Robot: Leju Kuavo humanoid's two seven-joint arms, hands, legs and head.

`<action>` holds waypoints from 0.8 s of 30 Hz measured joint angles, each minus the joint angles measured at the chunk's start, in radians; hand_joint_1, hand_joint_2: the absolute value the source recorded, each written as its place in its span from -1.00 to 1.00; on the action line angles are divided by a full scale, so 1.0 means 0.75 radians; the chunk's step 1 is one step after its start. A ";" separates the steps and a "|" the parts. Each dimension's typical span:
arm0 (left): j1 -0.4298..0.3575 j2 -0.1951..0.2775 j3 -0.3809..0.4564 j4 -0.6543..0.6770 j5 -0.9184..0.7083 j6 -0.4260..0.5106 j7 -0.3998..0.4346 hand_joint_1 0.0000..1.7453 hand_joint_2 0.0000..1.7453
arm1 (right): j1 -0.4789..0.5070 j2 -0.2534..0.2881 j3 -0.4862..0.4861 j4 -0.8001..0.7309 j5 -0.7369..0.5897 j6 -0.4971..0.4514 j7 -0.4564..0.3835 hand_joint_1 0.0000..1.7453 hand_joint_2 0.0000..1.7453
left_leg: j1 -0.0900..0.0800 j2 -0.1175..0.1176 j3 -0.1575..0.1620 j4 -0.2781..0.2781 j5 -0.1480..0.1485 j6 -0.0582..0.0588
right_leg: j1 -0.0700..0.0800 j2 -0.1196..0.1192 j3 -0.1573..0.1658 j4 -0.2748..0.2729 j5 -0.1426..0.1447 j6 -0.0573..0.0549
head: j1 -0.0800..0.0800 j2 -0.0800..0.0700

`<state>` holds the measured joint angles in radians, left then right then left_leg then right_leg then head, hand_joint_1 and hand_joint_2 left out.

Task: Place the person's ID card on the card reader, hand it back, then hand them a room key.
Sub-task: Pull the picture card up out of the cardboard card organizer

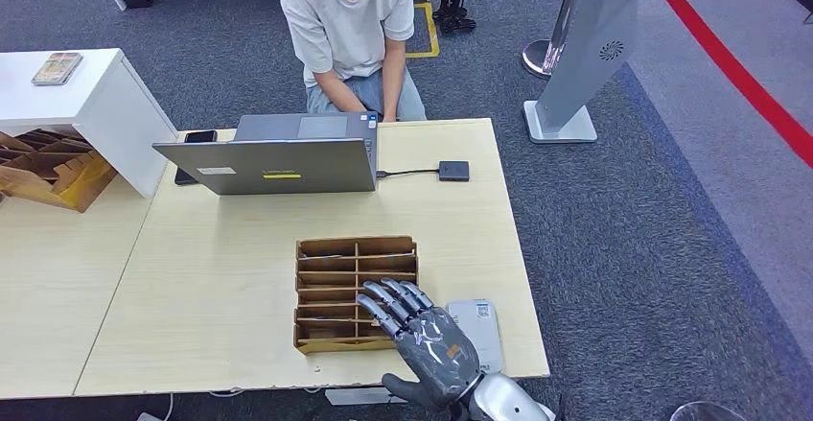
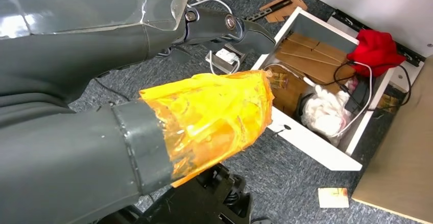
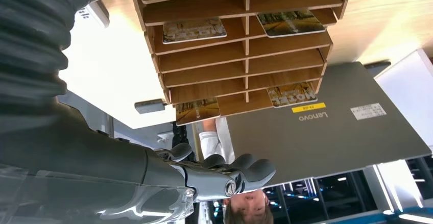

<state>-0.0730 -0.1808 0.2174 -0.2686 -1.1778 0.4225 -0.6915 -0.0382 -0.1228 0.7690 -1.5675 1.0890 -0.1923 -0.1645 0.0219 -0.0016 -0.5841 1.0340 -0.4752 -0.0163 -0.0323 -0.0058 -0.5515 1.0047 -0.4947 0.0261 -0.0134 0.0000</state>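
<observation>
My right hand (image 1: 422, 339) hovers over the near right corner of a wooden card rack (image 1: 355, 245), fingers spread, holding nothing. The right wrist view shows the same hand (image 3: 214, 175) above the rack (image 3: 245, 60), whose slots hold several printed room key cards (image 3: 194, 29). A white card reader (image 1: 476, 330) lies on the table just right of the hand. A person (image 1: 350, 18) sits across the table behind the laptop, arms down in front of them. My left hand (image 2: 204, 117), its thumb wrapped in orange film, hangs over the floor with nothing in it.
A grey laptop (image 1: 278, 164) stands open toward the person, with a small black box (image 1: 453, 170) cabled to it. A phone (image 1: 199, 136) lies by the laptop. A white cabinet (image 1: 105, 105) and cardboard rack (image 1: 48, 167) are at left. A grey kiosk (image 1: 585, 47) stands beyond the table.
</observation>
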 joint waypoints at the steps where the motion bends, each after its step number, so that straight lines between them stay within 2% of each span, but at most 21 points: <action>1: 0.000 0.000 -0.001 0.000 -0.001 -0.002 -0.001 -1.00 -1.00 | -0.005 0.000 0.003 0.005 -0.003 0.003 0.003 -1.00 1.00 | 0.000 0.000 0.000 0.000 0.000 0.000 | 0.000 0.000 0.000 0.000 0.000 0.000 | 0.000 0.000; 15: -0.002 0.003 -0.031 0.000 -0.001 -0.012 -0.002 -1.00 -1.00 | -0.060 0.001 0.035 0.072 -0.032 0.022 0.063 -1.00 1.00 | 0.000 0.000 0.000 0.000 0.000 0.000 | 0.000 0.000 0.000 0.000 0.000 0.000 | 0.000 0.000; 20: -0.012 0.001 -0.037 0.000 -0.001 -0.029 0.032 -1.00 -1.00 | -0.100 0.035 0.036 0.092 -0.022 0.099 0.125 -1.00 1.00 | 0.000 0.000 0.000 0.000 0.000 0.000 | 0.000 0.000 0.000 0.000 0.000 0.000 | 0.000 0.000; 22: -0.015 0.002 -0.045 0.000 0.002 -0.029 0.027 -1.00 -1.00 | -0.107 0.043 0.036 0.102 -0.024 0.090 0.124 -1.00 1.00 | 0.000 0.000 0.001 0.000 0.000 0.000 | 0.000 -0.001 0.000 0.000 0.000 0.000 | 0.000 0.000; 24: -0.013 0.003 -0.055 0.000 0.010 -0.024 0.013 -1.00 -1.00 | -0.102 0.040 0.036 0.115 -0.030 0.063 0.112 -0.77 1.00 | 0.000 0.000 0.000 0.000 0.000 0.000 | 0.000 0.000 0.000 0.000 0.000 0.000 | 0.000 0.000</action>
<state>-0.0831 -0.1783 0.1764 -0.2686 -1.1705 0.4044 -0.6821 -0.1144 -0.0930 0.7959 -1.4811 1.0664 -0.1453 -0.0804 0.0220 -0.0019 -0.5839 1.0341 -0.4749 -0.0164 -0.0323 -0.0060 -0.5512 1.0048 -0.4946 0.0261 -0.0132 0.0000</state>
